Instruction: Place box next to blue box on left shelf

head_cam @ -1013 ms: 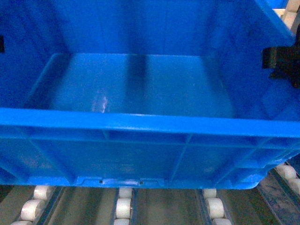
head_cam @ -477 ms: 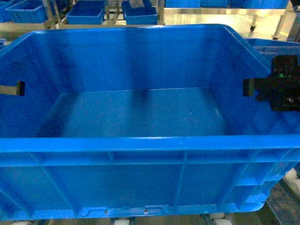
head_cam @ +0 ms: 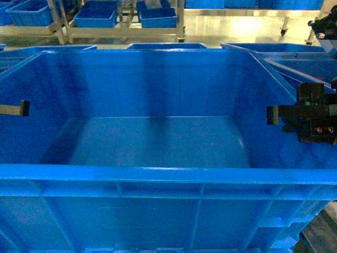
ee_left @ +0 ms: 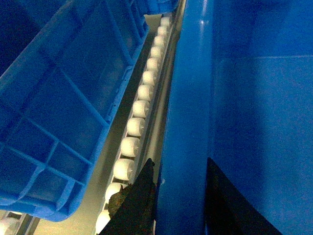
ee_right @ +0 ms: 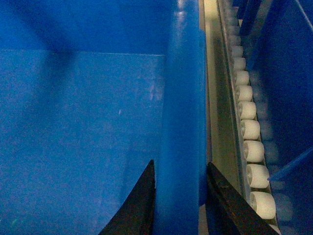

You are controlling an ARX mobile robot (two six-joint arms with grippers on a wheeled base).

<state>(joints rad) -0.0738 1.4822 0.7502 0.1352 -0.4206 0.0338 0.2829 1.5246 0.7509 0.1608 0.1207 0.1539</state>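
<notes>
Box (head_cam: 158, 142) held by both side rims: left gripper (ee_left: 178, 196) clamps the left rim, right gripper (ee_right: 178, 196) clamps the right rim. Beside each gripper, outboard, runs a roller rail of the left shelf (ee_left: 139, 105). Neighbouring blue crate (ee_left: 58, 107) lies beyond the left rail.

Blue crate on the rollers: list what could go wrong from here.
1. Each end effector, left and right, pinches only the rim of the box, so it might slip or tilt.
2. The neighbouring crate sits close across a roller rail; the rims may snag.
3. The white rollers could let a released box coast.
</notes>
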